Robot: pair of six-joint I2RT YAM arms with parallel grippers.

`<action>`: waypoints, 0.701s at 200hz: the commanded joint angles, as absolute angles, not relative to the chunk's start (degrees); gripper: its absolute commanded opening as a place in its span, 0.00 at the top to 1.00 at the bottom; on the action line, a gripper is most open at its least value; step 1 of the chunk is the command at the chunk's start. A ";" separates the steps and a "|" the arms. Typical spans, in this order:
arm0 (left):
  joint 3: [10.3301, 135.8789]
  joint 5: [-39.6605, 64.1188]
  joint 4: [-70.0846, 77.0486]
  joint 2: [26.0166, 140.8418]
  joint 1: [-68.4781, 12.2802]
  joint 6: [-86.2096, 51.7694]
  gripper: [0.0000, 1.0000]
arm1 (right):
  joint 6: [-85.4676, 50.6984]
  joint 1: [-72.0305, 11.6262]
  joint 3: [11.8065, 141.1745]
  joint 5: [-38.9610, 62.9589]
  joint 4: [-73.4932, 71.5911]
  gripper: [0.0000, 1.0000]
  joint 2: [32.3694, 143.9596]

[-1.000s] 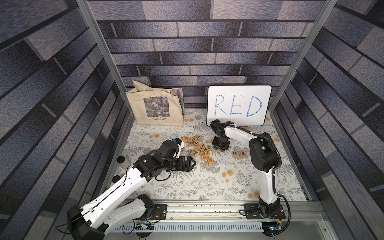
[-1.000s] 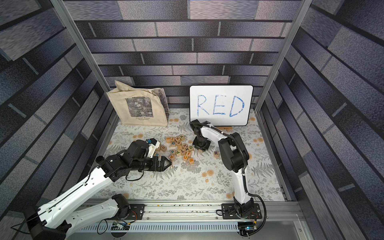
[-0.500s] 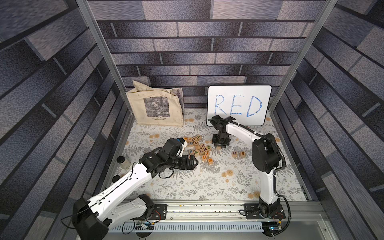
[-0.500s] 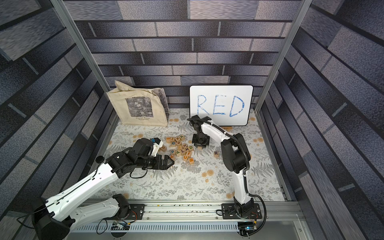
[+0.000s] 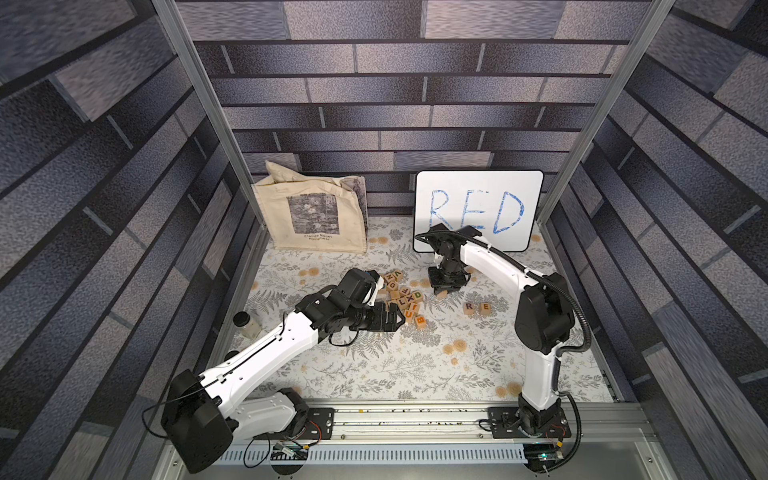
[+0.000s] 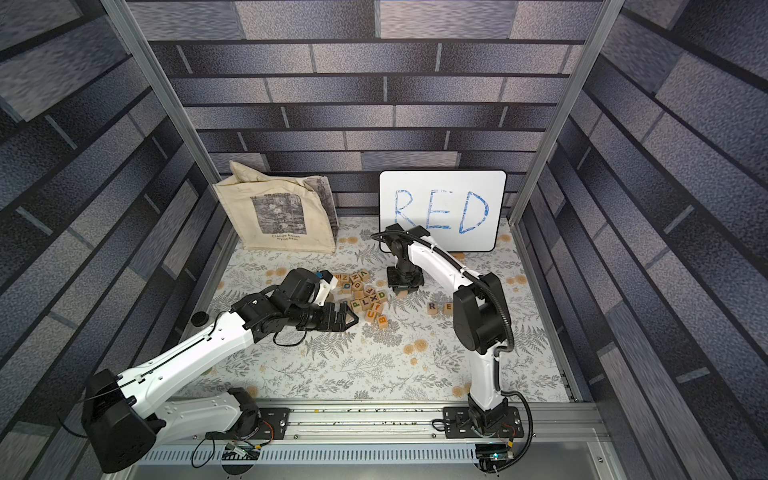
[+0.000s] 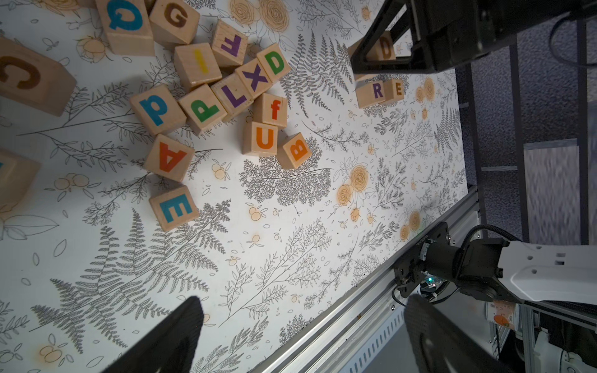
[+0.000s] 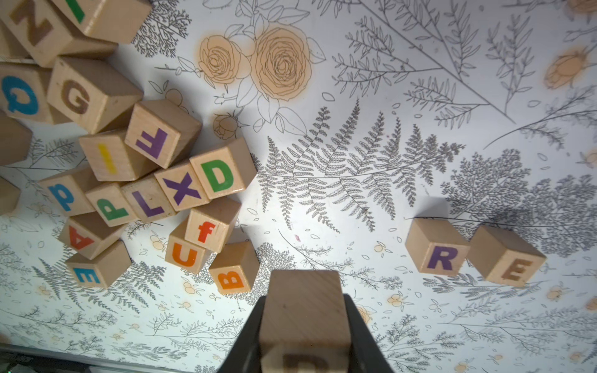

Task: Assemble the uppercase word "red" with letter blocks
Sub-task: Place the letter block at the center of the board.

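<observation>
The right hand (image 5: pixel 444 289), clenched on the brown D block (image 8: pixel 303 306), should next set it beside the E block (image 8: pixel 507 256), opposite the R block (image 8: pixel 436 248); the left hand (image 5: pixel 392 319) hangs released.

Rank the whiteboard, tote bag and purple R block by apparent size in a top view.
1. Whiteboard and tote bag: they look about alike, so I won't rank them.
2. Purple R block: by far the smallest.
</observation>
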State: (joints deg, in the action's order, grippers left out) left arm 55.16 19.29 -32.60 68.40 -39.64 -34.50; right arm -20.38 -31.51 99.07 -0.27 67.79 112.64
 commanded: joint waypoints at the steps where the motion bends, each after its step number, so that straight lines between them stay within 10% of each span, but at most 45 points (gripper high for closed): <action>1: 57.80 20.87 -30.68 69.79 -39.28 -32.88 0.00 | -16.61 -31.73 99.46 -3.65 70.75 0.83 110.09; 140: 63.42 23.91 -29.28 77.22 -39.94 -31.38 0.00 | -14.41 -30.18 90.52 -12.31 68.91 0.85 102.78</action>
